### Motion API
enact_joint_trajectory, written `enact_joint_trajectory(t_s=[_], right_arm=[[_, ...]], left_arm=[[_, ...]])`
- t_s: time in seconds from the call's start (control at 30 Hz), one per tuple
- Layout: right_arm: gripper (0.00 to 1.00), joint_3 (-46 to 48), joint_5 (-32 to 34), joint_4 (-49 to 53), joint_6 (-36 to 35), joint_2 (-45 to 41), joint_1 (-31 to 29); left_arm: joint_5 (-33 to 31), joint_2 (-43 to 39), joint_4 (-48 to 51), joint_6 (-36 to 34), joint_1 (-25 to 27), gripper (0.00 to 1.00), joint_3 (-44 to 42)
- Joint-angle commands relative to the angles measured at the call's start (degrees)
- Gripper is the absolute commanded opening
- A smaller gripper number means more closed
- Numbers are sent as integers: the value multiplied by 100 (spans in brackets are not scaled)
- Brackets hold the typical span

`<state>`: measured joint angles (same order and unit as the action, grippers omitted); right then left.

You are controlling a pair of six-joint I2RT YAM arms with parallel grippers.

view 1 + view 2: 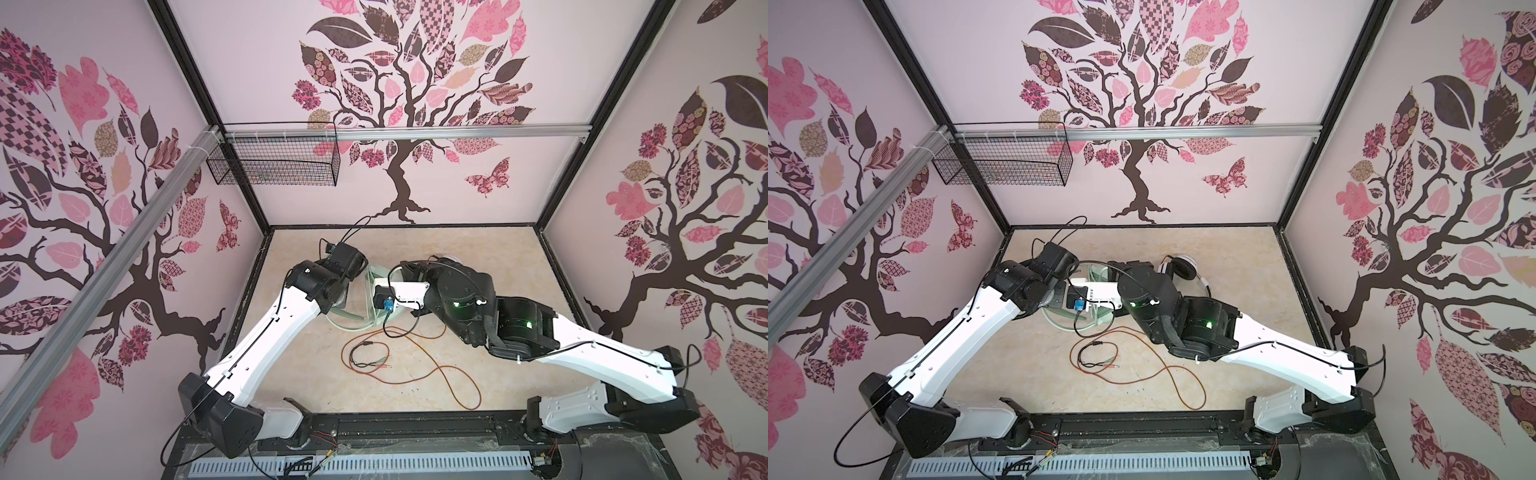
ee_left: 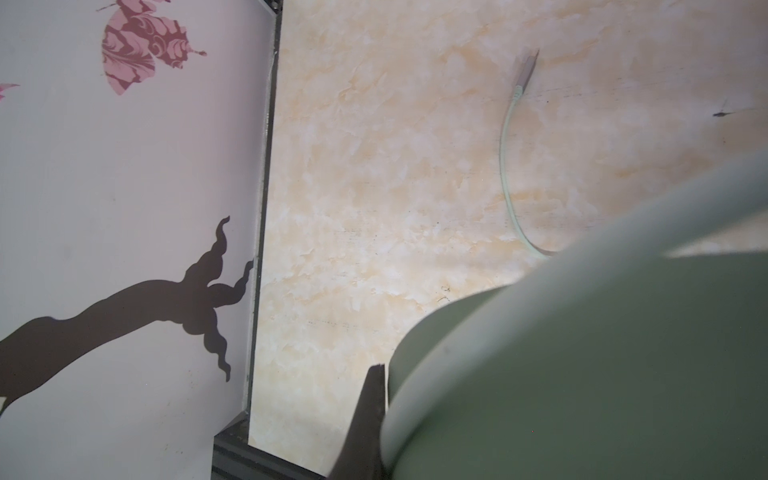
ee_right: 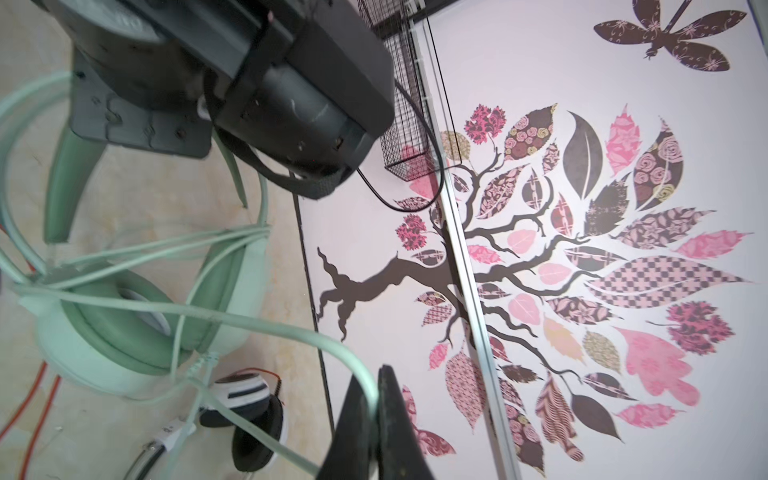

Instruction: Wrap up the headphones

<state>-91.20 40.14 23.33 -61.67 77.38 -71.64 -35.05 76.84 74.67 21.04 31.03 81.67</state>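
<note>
The right claw (image 3: 376, 376) is pressed together on the green cable (image 3: 257, 322), which passes between its two dark fingers at the lower middle of the right wrist view. From there the cable runs toward the left of the frame and crosses over the mint headset (image 3: 116, 336). The ear cup of this headset is held up off the tabletop (image 1: 498, 257) at the lower left of that view, apart from this claw, and several turns of the same cable lie over the cup and the band. The left claw (image 2: 384, 374) is closed at the band of the mint headset. In the left wrist view one dark finger touches the band at the lower middle, and the other finger is hidden behind the green body that fills the lower right. The free end of the cable, with its plug (image 2: 525, 70), curves over the tabletop at the upper right of that frame. In both top views the mint headset sits in the centre, mostly covered by the two wrists. The white headset (image 1: 1179, 268) lies just behind the right arm, right of centre, and neither claw touches it. The orange cable (image 1: 343, 353) lies in loose loops at the lower middle of the tabletop.
</note>
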Motion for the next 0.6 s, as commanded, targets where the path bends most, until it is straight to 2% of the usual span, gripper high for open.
enact_joint_trajectory(t_s=[0.0, 0.27, 0.57], right_arm=[[0, -87, 609, -602, -298, -248, -17], [0, -475, -242, 168, 967, -545, -21], [0, -792, -694, 573, 1582, -545, -26]], left_arm=[[-565, -200, 159, 228, -12, 0, -184], [-1330, 41, 188, 391, -15, 0, -60], [-1985, 494, 261, 471, -21, 0, 392]])
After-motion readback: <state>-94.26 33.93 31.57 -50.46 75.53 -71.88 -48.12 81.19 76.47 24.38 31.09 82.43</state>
